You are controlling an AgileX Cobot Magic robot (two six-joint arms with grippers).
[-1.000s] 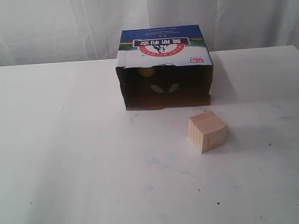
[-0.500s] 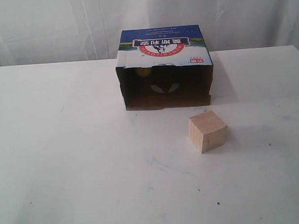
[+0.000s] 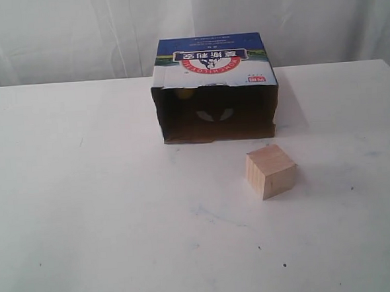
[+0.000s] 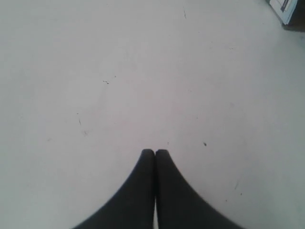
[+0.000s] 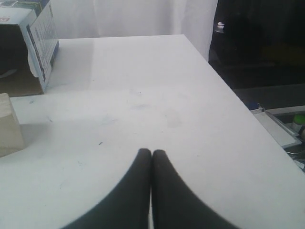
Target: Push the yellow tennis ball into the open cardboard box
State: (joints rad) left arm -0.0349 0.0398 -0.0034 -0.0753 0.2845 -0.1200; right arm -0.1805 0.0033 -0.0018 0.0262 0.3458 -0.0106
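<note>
**Inside the carton: ball sits deep at the back, both hands empty**

Inside the open cardboard box (image 3: 213, 65), the yellow tennis ball (image 3: 184, 92) shows only as a dim yellow patch. It is high in the dark opening on the left side, just under the torn upper edge. A second ago the patch was brighter and a touch further right. Now it is fainter and has crept left, so the ball has rolled slightly inside. The box has not shifted. It lies on its side on the white desk (image 3: 86, 212), mouth toward the camera, blue and white panel with red logo on top.

The wooden cube (image 3: 270, 171) stands on the desk in front of the box's right corner, near it but apart. It is in the same spot as before.

Neither arm appears in the exterior view, same as earlier.

- **Left wrist view:** the left fingers (image 4: 145, 167) are pressed together, holding nothing, over bare desk. A corner of the box (image 4: 286, 7) is at the frame edge.
- **Right wrist view:** the right fingers (image 5: 140, 164) are also together and empty. The cube (image 5: 9, 126) and the box side (image 5: 43, 43) are in sight, well apart from them.
</note>
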